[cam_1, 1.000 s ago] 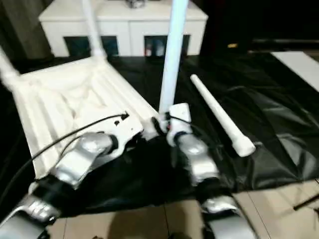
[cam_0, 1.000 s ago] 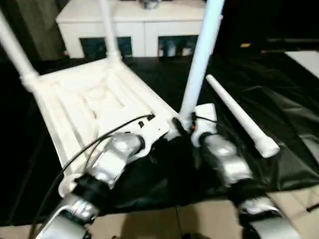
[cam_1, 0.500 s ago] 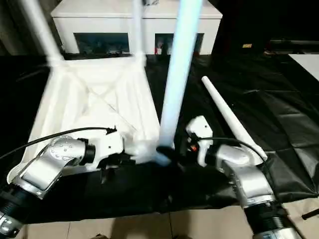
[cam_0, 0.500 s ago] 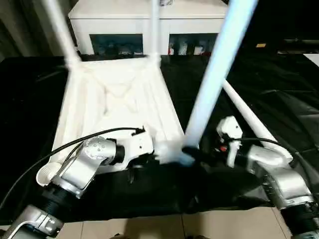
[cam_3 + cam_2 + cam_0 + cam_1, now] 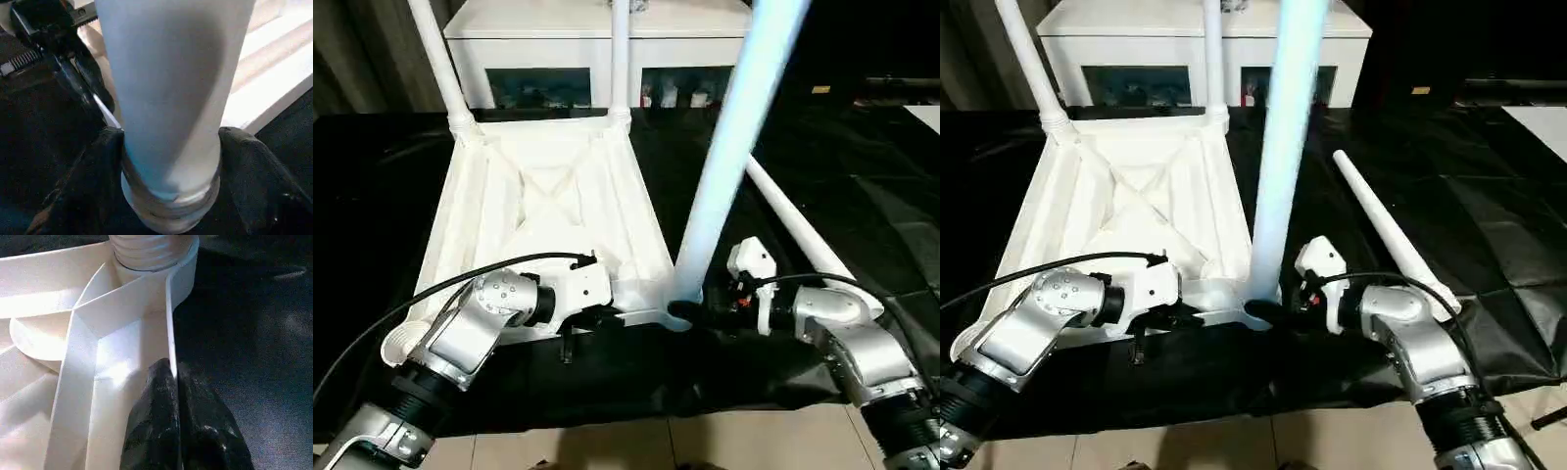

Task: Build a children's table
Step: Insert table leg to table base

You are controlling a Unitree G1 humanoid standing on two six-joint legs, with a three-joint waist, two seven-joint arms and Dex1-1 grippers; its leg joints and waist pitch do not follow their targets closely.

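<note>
We are seeing the children's table (image 5: 543, 211) lying upside down on black sheeting (image 5: 862, 186), three legs standing in its sockets. Our left gripper (image 5: 175, 382) is pinching the tabletop's rim wall near the corner. Our right gripper (image 5: 168, 142) is closing its fingers (image 5: 254, 166) around the near leg (image 5: 729, 147) at its base. A fourth leg (image 5: 1381, 225) is lying just beside.
</note>
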